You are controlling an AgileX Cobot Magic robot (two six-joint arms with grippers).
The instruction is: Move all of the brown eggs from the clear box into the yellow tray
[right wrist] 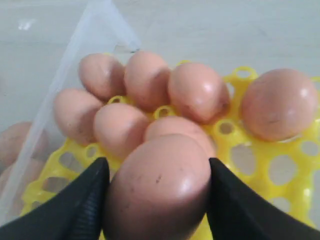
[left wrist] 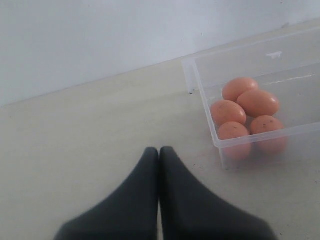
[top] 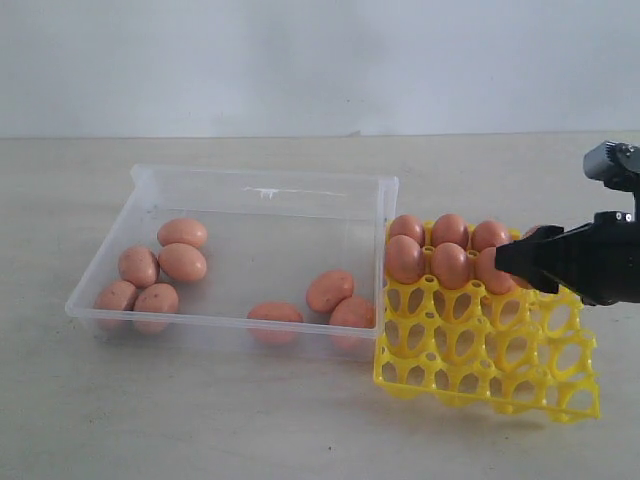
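My right gripper (right wrist: 157,167) stands wide, its two black fingers (right wrist: 85,200) pressed to either side of one brown egg (right wrist: 159,200). The egg is smooth, matte and orange-brown, with a few faint dark specks. It hangs just above the yellow tray (right wrist: 295,161), by the second row. Seven more eggs (top: 449,232) already sit in the tray's two back rows. Eight others (top: 182,262) lie loose in that box, five at the end away from the tray and three near it. My left gripper (left wrist: 159,150) is pressed shut on nothing, over the bare table (left wrist: 75,140) beside the box's corner.
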